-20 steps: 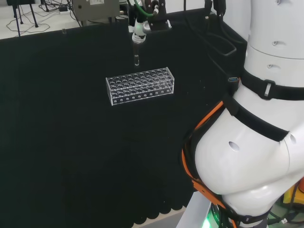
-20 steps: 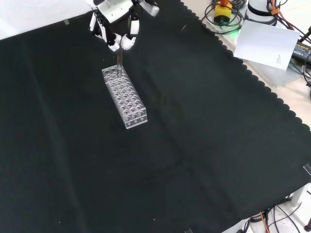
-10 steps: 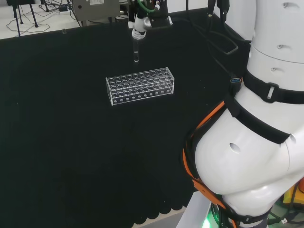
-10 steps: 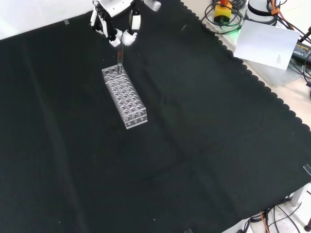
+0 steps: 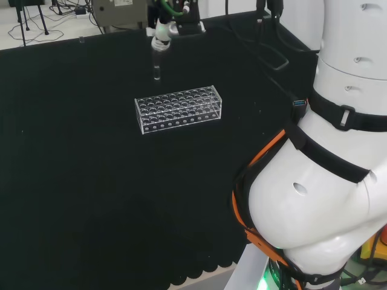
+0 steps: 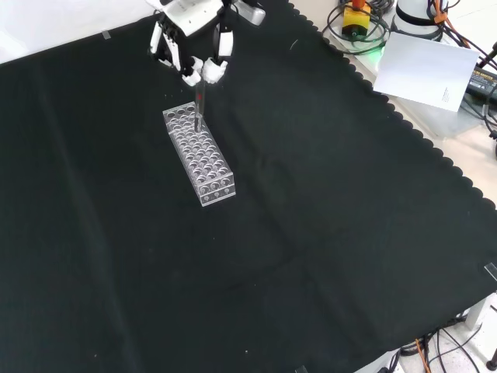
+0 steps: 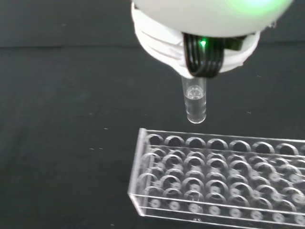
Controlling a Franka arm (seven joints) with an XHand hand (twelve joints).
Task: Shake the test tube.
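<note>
We see the hand [image 6: 194, 58] pinched on the tube [image 5: 156, 67], holding it upright, clear above the rack [image 5: 178, 108]. We judge the shake is underway; next calls for swinging it sideways without striking the rack.

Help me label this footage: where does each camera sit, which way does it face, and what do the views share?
Head view: behind and above the arm's base, looking over the white arm links at the hand, the test tube and the rack.
Front view: in front, looking down on the black cloth; the hand enters from the top.
Wrist view: at the wrist, looking past a blurred white part of the hand at the tube's tip above the rack.
All three share the tube and rack.
</note>
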